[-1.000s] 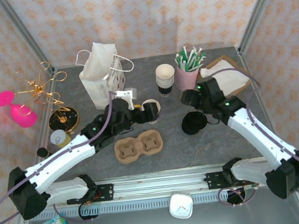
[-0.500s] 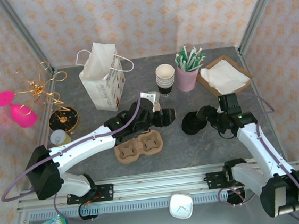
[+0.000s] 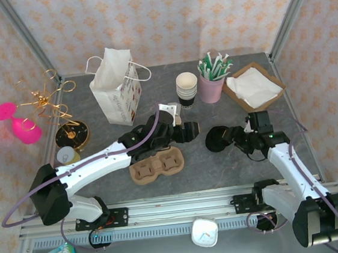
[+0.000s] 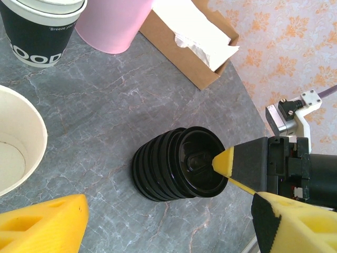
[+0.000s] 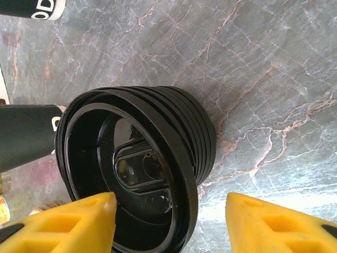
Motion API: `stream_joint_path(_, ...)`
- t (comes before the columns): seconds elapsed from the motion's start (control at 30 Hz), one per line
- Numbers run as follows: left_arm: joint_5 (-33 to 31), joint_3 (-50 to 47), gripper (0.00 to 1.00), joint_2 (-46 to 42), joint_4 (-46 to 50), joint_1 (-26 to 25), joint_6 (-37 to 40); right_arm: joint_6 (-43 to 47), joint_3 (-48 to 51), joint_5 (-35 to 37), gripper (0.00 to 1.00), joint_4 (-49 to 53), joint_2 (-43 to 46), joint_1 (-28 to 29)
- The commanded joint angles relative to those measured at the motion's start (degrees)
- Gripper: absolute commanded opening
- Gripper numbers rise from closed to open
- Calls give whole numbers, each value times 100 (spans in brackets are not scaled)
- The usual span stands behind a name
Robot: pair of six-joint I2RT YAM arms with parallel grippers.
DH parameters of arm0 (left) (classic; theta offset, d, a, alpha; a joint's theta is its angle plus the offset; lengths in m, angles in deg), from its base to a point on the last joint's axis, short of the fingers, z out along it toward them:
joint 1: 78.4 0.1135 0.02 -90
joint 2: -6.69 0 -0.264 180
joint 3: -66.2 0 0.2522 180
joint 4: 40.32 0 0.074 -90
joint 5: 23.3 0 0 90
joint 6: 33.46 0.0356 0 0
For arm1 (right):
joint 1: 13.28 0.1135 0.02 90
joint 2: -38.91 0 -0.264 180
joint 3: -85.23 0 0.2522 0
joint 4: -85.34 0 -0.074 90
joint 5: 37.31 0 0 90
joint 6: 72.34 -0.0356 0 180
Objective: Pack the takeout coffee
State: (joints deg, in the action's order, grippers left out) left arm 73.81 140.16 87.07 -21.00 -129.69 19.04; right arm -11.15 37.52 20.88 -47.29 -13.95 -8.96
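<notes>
A stack of black coffee lids (image 3: 217, 139) (image 4: 168, 171) (image 5: 158, 142) stands upright on the grey table. My right gripper (image 3: 235, 137) (image 5: 168, 221) is open and straddles the rim of the outermost lid. One finger sits inside the lid's hollow and the other stands clear of the stack. My left gripper (image 3: 189, 130) (image 4: 168, 226) is open, with bare table between its fingers. A white-lined paper cup (image 4: 13, 142) stands just beyond its left finger. A brown cardboard cup carrier (image 3: 158, 164) lies in front of the left arm.
A white paper bag (image 3: 116, 86) stands at the back left. Stacked black cups (image 3: 186, 88) (image 4: 39, 29), a pink cup of stirrers (image 3: 212, 79) and a napkin tray (image 3: 252, 87) stand behind. Pink glasses (image 3: 17, 121) and gold wire sit far left.
The right gripper came down from beside the pink cup to the lid stack, and its jaws have narrowed. The left gripper swung right toward the lids.
</notes>
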Motion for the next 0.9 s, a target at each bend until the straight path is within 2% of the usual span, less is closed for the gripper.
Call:
stream_joint_path(0.0,62,18,83,57,-144,-13,32,54,95,-122,53,-87,22,-62)
stream_joint_path(0.6,-8,29,84,49,-99,-15,207,-46,172,-343,30,-196,-58,-177)
stream_joint_path(0.87,-130,63,87,15,-26,-19,531,-29,22,-382,23,-79,-47,-203)
